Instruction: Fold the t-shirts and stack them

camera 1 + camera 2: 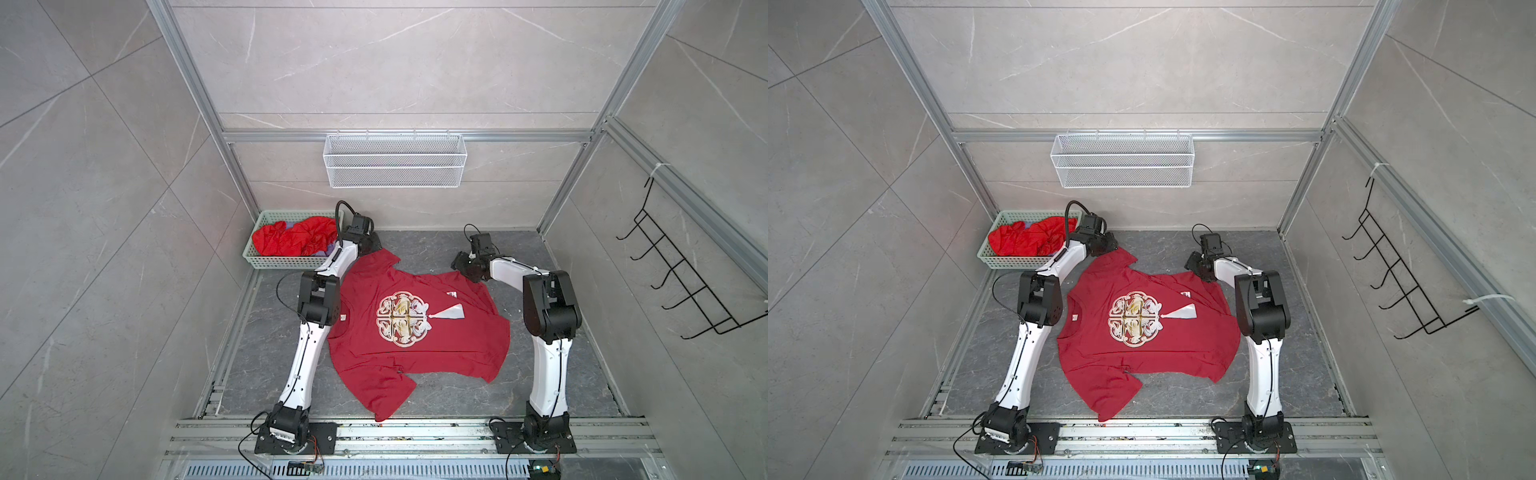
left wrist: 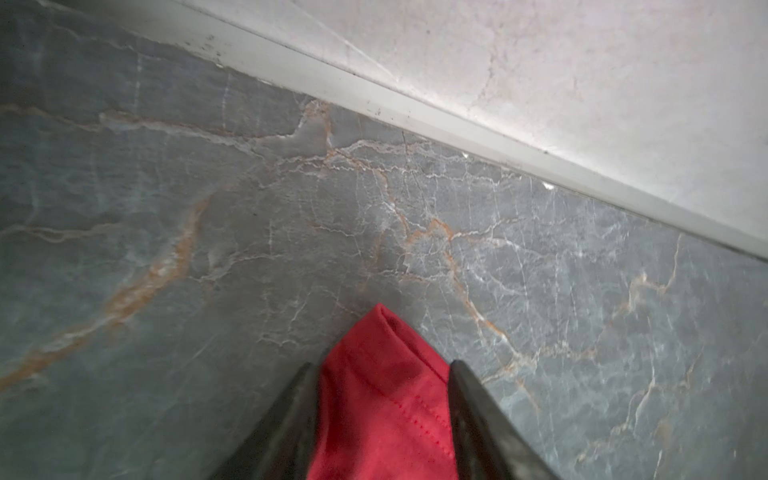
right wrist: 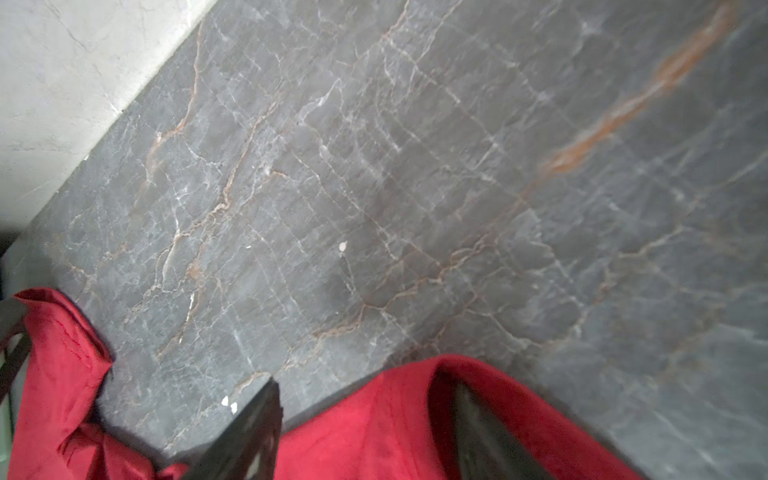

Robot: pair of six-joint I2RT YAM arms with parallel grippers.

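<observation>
Left pincer (image 2: 382, 364) straddles t-shirt sleeve (image 2: 374, 332) (grip unclear); right pincer (image 3: 363, 384) gapes astride hem (image 3: 399, 380).

Bright, even, diffuse light from overhead fills both top views; the arms (image 1: 548, 365) throw faint, soft shadows onto the dark tabletop (image 1: 436, 249). Wide-angle distortion splays the aluminium frame posts (image 1: 188, 70) outward towards the edges. Both wrist views are dimmer and soft. In the left wrist view the left gripper (image 2: 382, 362) is two blurred dark fingers, one corner sinks into shade, and the pale wall (image 2: 582, 62) is nearly washed out. The right wrist view smears the marble veins (image 3: 232, 183).
</observation>
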